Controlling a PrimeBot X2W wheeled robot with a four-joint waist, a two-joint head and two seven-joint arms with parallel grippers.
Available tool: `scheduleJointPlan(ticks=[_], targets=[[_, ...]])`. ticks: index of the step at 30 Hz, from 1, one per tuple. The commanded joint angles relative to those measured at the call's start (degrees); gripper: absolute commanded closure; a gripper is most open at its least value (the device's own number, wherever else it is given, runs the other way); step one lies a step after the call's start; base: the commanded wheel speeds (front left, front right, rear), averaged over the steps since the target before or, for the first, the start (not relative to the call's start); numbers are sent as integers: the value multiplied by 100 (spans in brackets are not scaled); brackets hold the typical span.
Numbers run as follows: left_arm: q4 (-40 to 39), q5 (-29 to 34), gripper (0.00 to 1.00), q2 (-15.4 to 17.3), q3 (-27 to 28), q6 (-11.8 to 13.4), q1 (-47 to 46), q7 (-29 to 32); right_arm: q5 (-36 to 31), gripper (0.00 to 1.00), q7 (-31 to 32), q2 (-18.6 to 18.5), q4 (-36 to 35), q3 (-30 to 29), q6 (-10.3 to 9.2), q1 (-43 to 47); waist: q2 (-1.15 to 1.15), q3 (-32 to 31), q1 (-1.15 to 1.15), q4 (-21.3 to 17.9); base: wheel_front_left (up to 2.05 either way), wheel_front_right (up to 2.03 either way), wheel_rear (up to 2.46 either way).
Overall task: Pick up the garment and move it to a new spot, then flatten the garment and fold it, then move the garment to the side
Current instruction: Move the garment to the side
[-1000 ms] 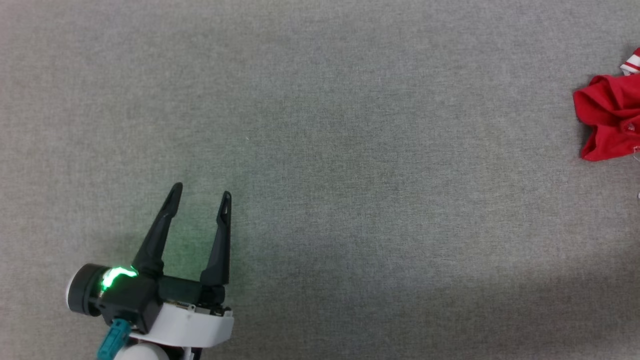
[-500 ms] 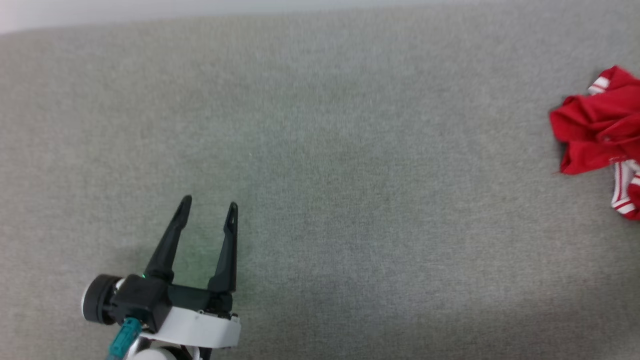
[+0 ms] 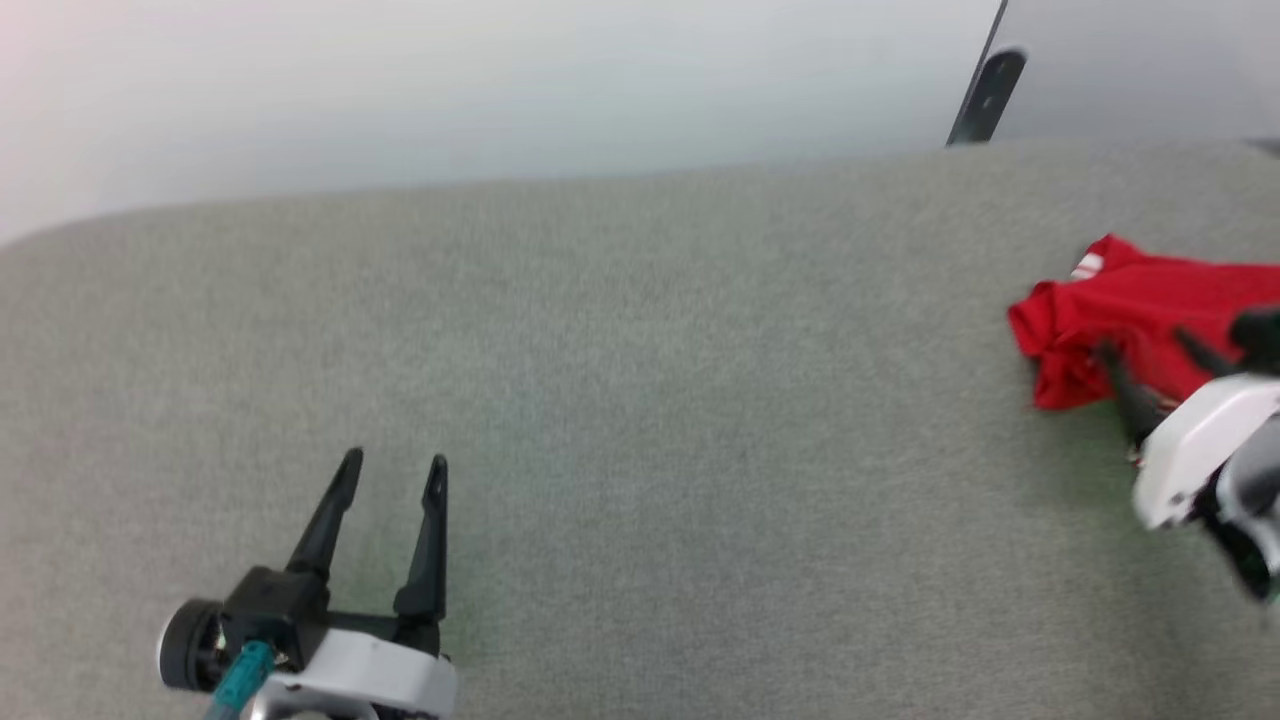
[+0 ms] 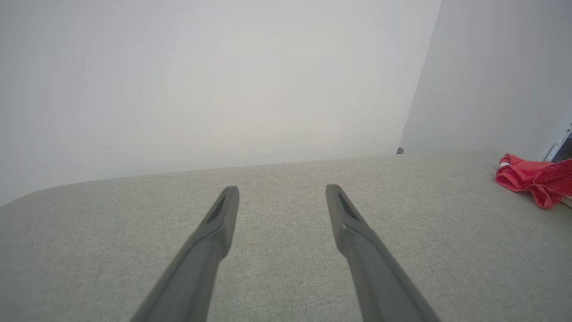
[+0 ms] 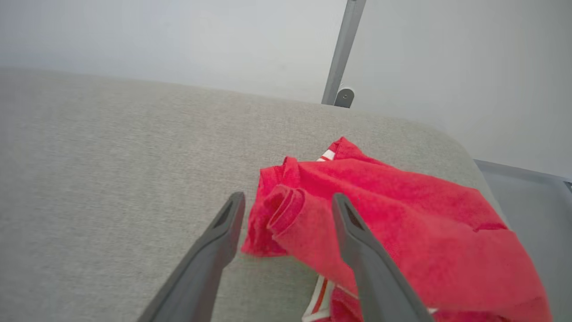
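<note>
The garment is a crumpled red heap with a bit of white striped trim, lying at the far right of the grey fabric surface. My right gripper shows blurred at the garment's near edge. In the right wrist view it is open, with a rolled red fold of the garment between and beyond its fingers, nothing pinched. My left gripper stands open and empty at the lower left, far from the cloth. The left wrist view has that gripper over bare fabric and the garment at its right edge.
The surface ends at a rounded far edge against a pale wall. A dark metal post rises behind the garment, also in the right wrist view as the post. The surface's right edge runs close to the garment.
The head camera has swung up, bringing the wall and post into view. My right gripper has come into view at the garment, whose heap now looks more spread. The left gripper stays open.
</note>
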Motion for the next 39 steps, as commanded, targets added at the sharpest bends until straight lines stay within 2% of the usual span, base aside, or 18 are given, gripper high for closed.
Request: scheduleJointPlan(ticks=[1, 11, 18, 28, 34, 39], targets=[[49, -36, 0, 12, 16, -27, 94, -3, 71, 0, -85, 65, -70, -1, -10, 171, 0, -414, 0, -168, 0, 0, 0], [379, -71, 0, 28, 90, -9, 253, -3, 209, 0, -690, 521, -763, -270, -10, 1384, 0, -897, 0, -355, 0, 0, 0], [344, -92, 0, 7, 136, 58, 609, -3, 71, 0, -878, 715, -1313, -978, -10, 2206, 0, -1044, 0, -387, 0, 0, 0], [-111, -99, 0, -67, 206, 274, 1482, -3, -284, 0, -525, 1227, -2693, -1859, -10, 3430, 0, -1133, 0, -215, 0, 0, 0], [-368, -71, 0, -44, 193, 331, 1825, 4, -483, 0, -226, 1604, -3472, -2094, -10, 3968, 0, -1160, 0, -71, 0, 0, 0], [-604, -17, 0, -43, 160, 416, 2000, 21, -613, 0, -31, 1773, -3887, -2195, -10, 4257, 0, -1153, 0, -18, 0, 0, 0]])
